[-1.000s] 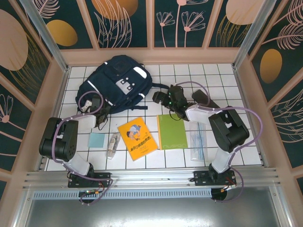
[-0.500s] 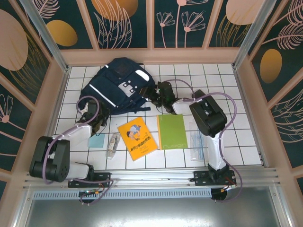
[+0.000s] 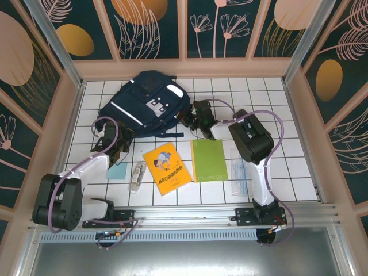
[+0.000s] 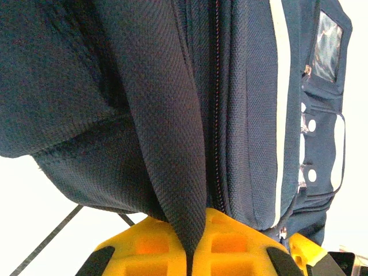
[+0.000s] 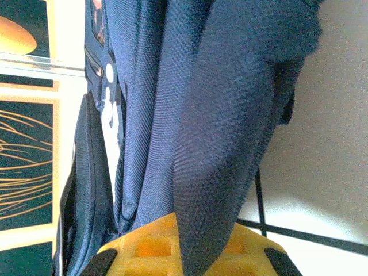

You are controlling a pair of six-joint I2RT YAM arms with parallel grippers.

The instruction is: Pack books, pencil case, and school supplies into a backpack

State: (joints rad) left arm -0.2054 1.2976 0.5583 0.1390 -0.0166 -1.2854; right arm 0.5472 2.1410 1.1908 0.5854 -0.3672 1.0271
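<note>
The navy backpack (image 3: 146, 103) lies at the back of the tiled table. My left gripper (image 3: 118, 140) is at its near-left corner, shut on a dark strap (image 4: 167, 115) pinched between the yellow fingers (image 4: 149, 247). My right gripper (image 3: 187, 118) is at the bag's right side, shut on a fold of blue fabric (image 5: 230, 126) of the backpack (image 5: 144, 86). The orange-yellow book (image 3: 167, 168) and the green book (image 3: 209, 160) lie flat in front. A clear sleeve (image 3: 238, 172), a small tube packet (image 3: 138, 177) and a pale-teal card (image 3: 118, 171) also lie there. The pencil case is hidden.
Wooden walls with patterned panels close in the table on three sides. A metal rail (image 3: 184, 215) runs along the near edge by the arm bases. Bare tiles (image 3: 259, 92) lie to the right of the backpack.
My right gripper has moved left onto the backpack's right side and shut on its fabric. The left arm has lifted the strap. The backpack has shifted slightly to the right.
</note>
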